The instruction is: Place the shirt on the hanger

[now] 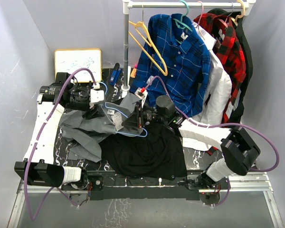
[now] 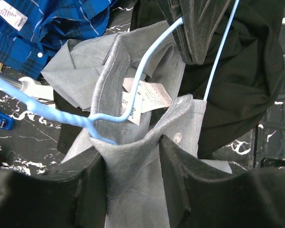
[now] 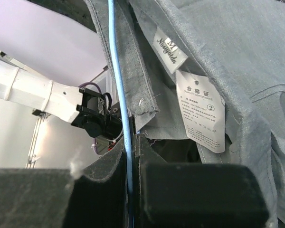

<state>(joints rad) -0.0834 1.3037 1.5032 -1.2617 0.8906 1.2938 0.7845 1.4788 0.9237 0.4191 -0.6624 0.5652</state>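
Observation:
The grey shirt (image 1: 88,126) lies crumpled on the table's left half, with its collar lifted toward the middle. My left gripper (image 1: 102,113) is closing on a fold of the shirt just below the collar (image 2: 133,156); a white button shows beside the right finger (image 2: 190,190). The light-blue hanger (image 1: 129,130) runs through the open collar (image 2: 141,76). My right gripper (image 1: 138,118) is shut on the hanger's wire (image 3: 118,71), which is pinched between the pads (image 3: 147,156). The shirt's collar (image 3: 228,57) and its white labels hang just beyond the right gripper.
A black cloth (image 1: 142,149) lies spread on the table under both grippers. A rack at the back holds a blue plaid shirt (image 1: 180,61), yellow hangers (image 1: 147,42), a teal hanger (image 1: 183,19), a red plaid shirt (image 1: 225,42) and a white garment (image 1: 218,90). A whiteboard (image 1: 78,61) stands at the back left.

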